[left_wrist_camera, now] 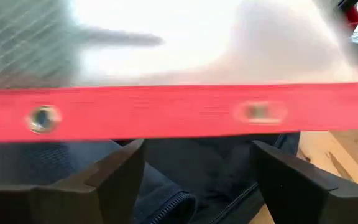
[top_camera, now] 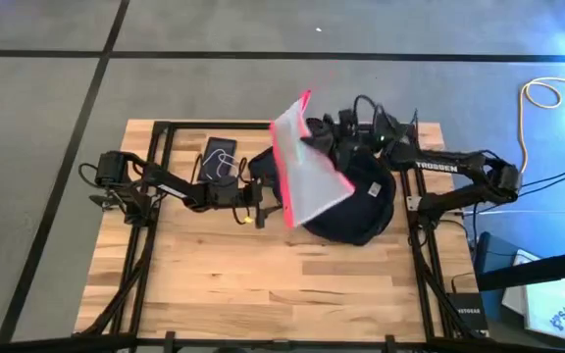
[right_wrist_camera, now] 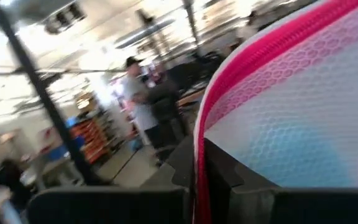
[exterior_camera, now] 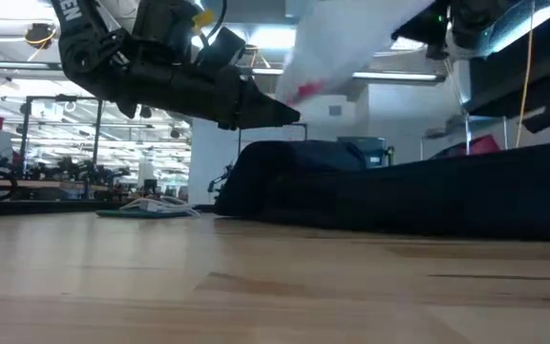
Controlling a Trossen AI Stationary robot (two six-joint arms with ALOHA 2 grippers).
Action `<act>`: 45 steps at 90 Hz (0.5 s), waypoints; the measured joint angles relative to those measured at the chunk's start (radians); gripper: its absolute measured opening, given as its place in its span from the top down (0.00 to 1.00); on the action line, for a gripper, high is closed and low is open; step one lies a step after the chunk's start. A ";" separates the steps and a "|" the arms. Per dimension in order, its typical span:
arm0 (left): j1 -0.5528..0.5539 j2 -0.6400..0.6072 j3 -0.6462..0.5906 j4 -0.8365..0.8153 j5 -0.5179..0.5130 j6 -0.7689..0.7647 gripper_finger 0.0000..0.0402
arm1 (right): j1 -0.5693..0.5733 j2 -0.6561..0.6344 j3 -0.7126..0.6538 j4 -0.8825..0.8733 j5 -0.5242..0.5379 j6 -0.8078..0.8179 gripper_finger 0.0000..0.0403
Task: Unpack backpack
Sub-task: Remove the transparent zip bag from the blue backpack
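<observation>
The dark navy backpack (top_camera: 361, 201) lies flat on the wooden table, right of centre; it also fills the low view (exterior_camera: 399, 191). Above it hangs a clear pouch with red edges (top_camera: 307, 162), tilted, with my right gripper (right_wrist_camera: 201, 165) shut on it near the backpack's far side (top_camera: 333, 132). My left gripper (left_wrist_camera: 194, 168) stands open at the backpack's left edge (top_camera: 259, 193), a little above it (exterior_camera: 275, 113) with nothing between its fingers. The pouch's red edge (left_wrist_camera: 166, 112) runs across just beyond its fingertips. My right gripper pinches the pouch's red zip edge (right_wrist_camera: 199, 140) between its two fingers. The pouch is lifted clear of the backpack and slants down toward the table's left and near side (top_camera: 312, 196).
A dark flat device with a white cable (top_camera: 219, 157) lies on the table at the far left of the backpack, beside my left arm. The black frame rails (top_camera: 150, 176) run along both table sides. Bare wood (top_camera: 263, 284) stretches toward the near edge.
</observation>
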 joint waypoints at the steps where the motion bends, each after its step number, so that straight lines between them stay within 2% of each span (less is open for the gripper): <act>1: 0.000 0.000 0.000 0.000 0.000 -0.001 0.32 | 0.013 0.000 0.000 0.000 0.008 -0.007 1.00; 15: -0.006 -0.001 0.000 -0.003 -0.013 0.009 0.32 | 0.153 0.000 0.001 -0.005 0.062 -0.100 1.00; 28: -0.059 -0.081 0.000 -0.047 -0.148 0.076 0.32 | 0.245 0.000 0.002 -0.061 0.061 -0.208 1.00; 35: -0.087 -0.173 0.000 -0.168 -0.191 0.109 0.32 | 0.290 -0.001 0.004 -0.092 0.060 -0.236 1.00; 45: -0.113 -0.334 0.000 -0.425 -0.250 0.121 0.32 | 0.349 -0.002 0.004 -0.175 0.042 -0.277 1.00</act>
